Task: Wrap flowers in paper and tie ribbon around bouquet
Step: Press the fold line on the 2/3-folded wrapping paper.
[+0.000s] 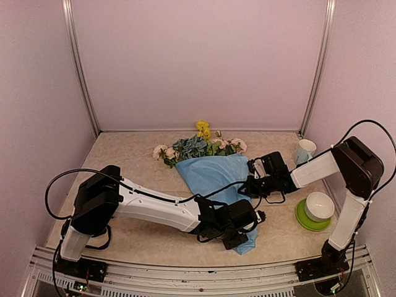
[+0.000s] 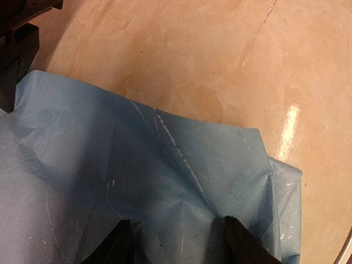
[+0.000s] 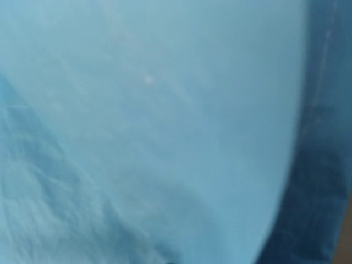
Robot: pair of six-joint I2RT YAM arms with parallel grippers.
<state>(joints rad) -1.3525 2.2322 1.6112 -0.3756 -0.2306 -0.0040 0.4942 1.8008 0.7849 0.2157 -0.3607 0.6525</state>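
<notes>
The bouquet (image 1: 207,168) lies mid-table, flowers (image 1: 195,147) in its cone of paper (image 1: 216,176). My left gripper (image 2: 179,242) straddles the narrow end, jaws half apart; my right gripper (image 1: 252,184) sits closed at its edge. A bowl (image 1: 320,205) rests on a plate (image 1: 304,219).

Robot laboratory test cell: a beige stone-patterned table (image 1: 124,154) enclosed left, far and right by plain lilac panels (image 1: 198,62) joined with aluminium corner posts (image 1: 80,68); left arm (image 1: 154,207) and right arm (image 1: 346,179) are bolted to a metal rail (image 1: 198,272) at the near edge.
</notes>
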